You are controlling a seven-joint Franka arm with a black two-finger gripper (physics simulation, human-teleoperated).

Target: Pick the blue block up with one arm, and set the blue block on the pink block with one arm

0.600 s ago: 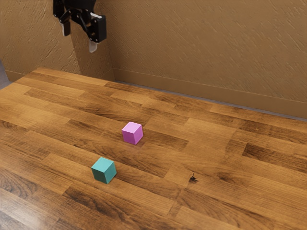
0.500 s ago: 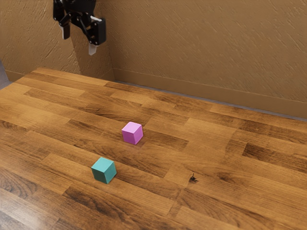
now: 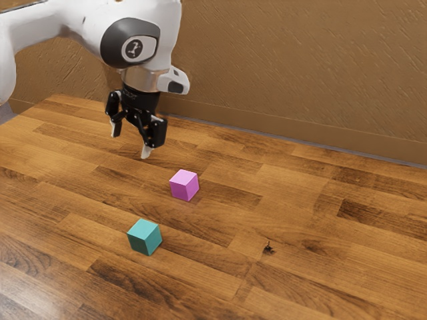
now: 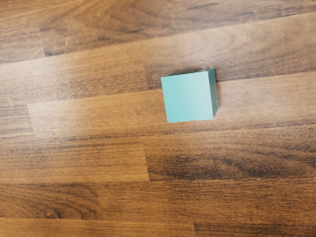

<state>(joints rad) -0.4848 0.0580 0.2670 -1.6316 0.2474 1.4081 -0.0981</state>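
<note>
arm (image 3: 73,23): bent downward | gripper (image 3: 129,141): pointing down, jaws apart, empty

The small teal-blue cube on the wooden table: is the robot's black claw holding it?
No, the teal-blue cube rests alone on the wooden table while the black two-finger gripper hangs open, apart from it.

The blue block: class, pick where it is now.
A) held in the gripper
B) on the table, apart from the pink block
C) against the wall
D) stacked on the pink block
B: the blue block rests on the table, clear of the pink block, and the open gripper holds nothing.
</note>
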